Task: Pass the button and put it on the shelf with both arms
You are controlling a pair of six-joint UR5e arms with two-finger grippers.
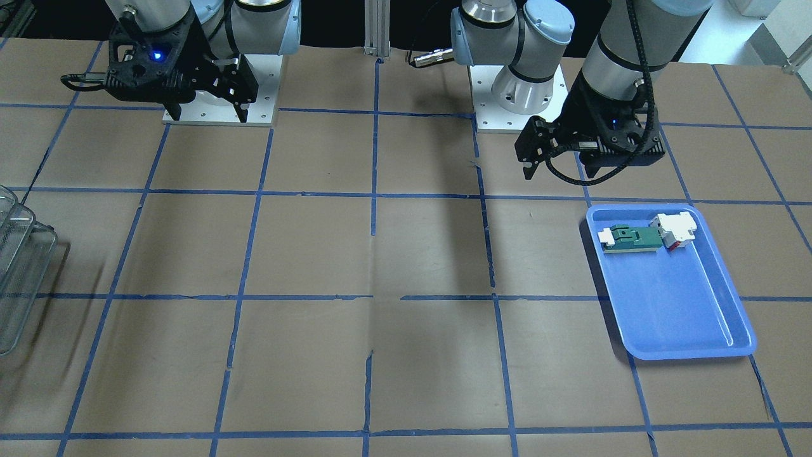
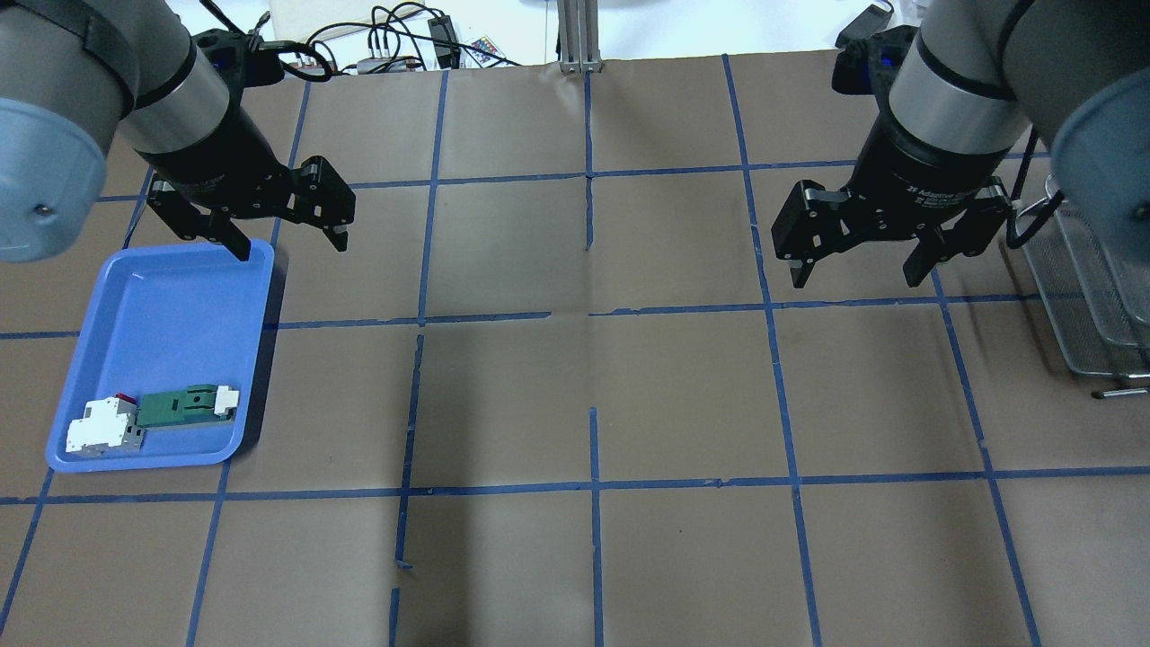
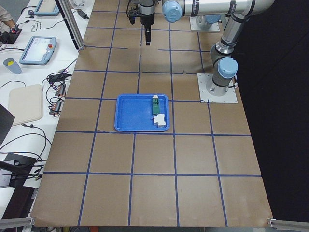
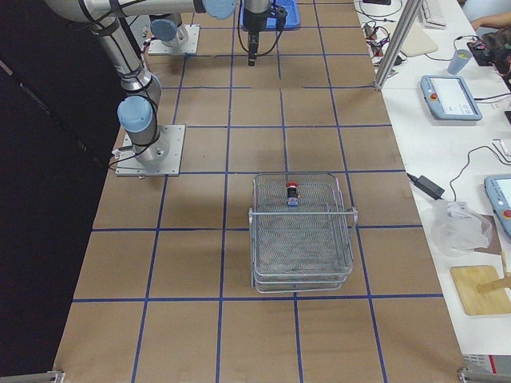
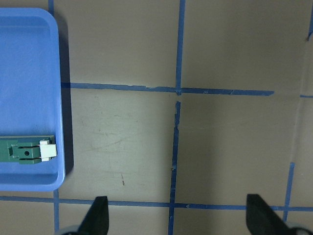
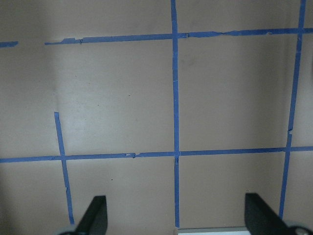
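The button (image 4: 292, 192), with its red cap, lies on the top tier of the wire-mesh shelf (image 4: 302, 239); it shows only in the exterior right view. The shelf also shows at the table's edge in the front-facing view (image 1: 19, 266) and the overhead view (image 2: 1092, 305). My left gripper (image 2: 289, 247) is open and empty, hanging above bare table beside the blue tray; it also shows in the front-facing view (image 1: 558, 172) and the left wrist view (image 5: 177, 218). My right gripper (image 2: 853, 279) is open and empty above bare table, left of the shelf; it also shows in the front-facing view (image 1: 209, 116) and the right wrist view (image 6: 176, 215).
A blue plastic tray (image 2: 135, 463) on my left holds a green-and-white flat part (image 2: 184, 404) and a white-and-red blocky part (image 2: 103, 427). The table is brown paper with a blue tape grid. Cables and controllers lie beyond the far edge.
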